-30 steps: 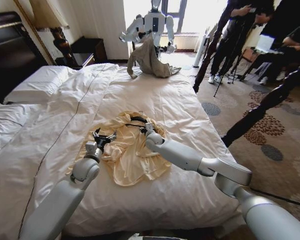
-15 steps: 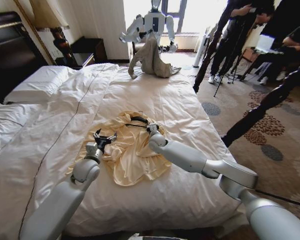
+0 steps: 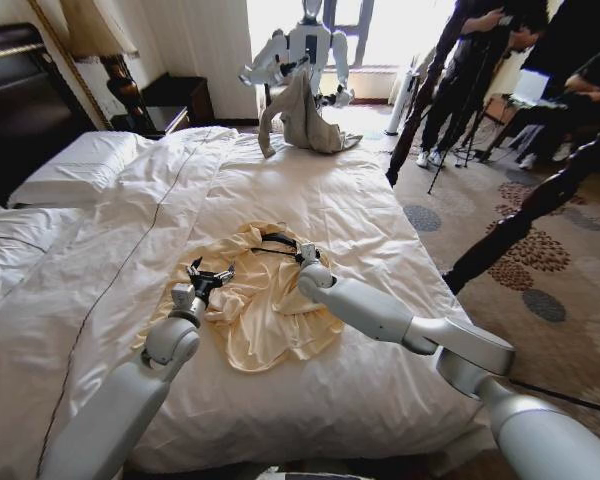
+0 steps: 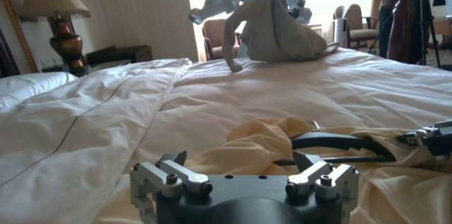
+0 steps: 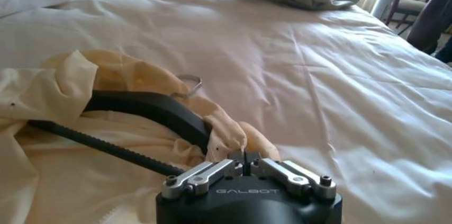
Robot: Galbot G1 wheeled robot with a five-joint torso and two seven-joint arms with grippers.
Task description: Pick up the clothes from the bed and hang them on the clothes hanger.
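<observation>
The pale-yellow clothes (image 3: 260,310) lie crumpled on the white bed (image 3: 370,200). The black clothes hanger (image 3: 275,239) rests on their far part, its metal hook (image 5: 189,82) poking out of the collar. My right gripper (image 3: 305,253) is shut on a fold of the clothes (image 5: 236,135) right at the end of the hanger (image 5: 148,108). My left gripper (image 3: 209,274) stands open just above the garment's left side, nothing between its fingers (image 4: 174,167). From there the hanger (image 4: 339,140) lies ahead, with the right gripper (image 4: 413,138) at its far end.
A small humanoid robot (image 3: 305,45) holds a grey garment (image 3: 300,115) at the bed's far end. Pillows (image 3: 75,165), a lamp and a dark nightstand (image 3: 175,100) are at the left. People and black tripods (image 3: 450,110) stand on the patterned carpet right of the bed.
My right gripper has slid a little to the right along the hanger's end and tugged the fabric with it. The left gripper has stayed put.
</observation>
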